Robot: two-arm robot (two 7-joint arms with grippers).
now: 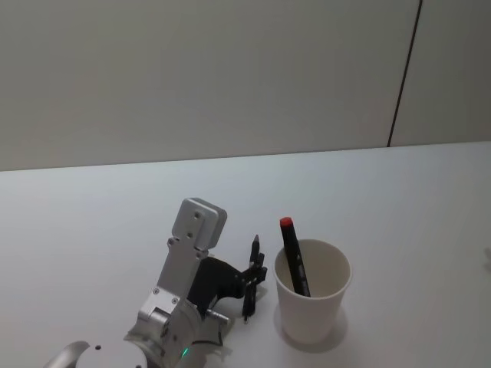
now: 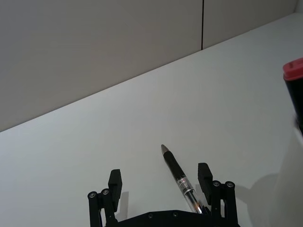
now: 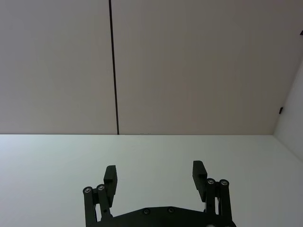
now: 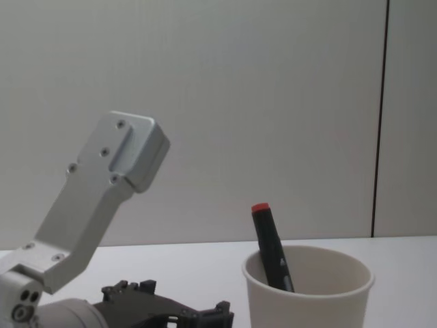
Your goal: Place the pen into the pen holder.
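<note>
A slim black pen (image 1: 255, 253) lies on the white table just left of the pen holder (image 1: 312, 307), a wide off-white paper cup. My left gripper (image 1: 257, 277) is low over the pen and open. In the left wrist view the pen (image 2: 177, 172) runs between the spread fingers, close to one finger (image 2: 204, 175), and I cannot tell if they touch. A black marker with a red cap (image 1: 293, 261) leans inside the cup (image 4: 307, 290). My right gripper (image 3: 155, 174) hangs open over bare table with nothing between its fingers.
The white table (image 1: 92, 230) reaches back to a plain wall with a dark vertical seam (image 1: 403, 77). The left arm's silver link (image 4: 102, 198) rises at the left of the chest view.
</note>
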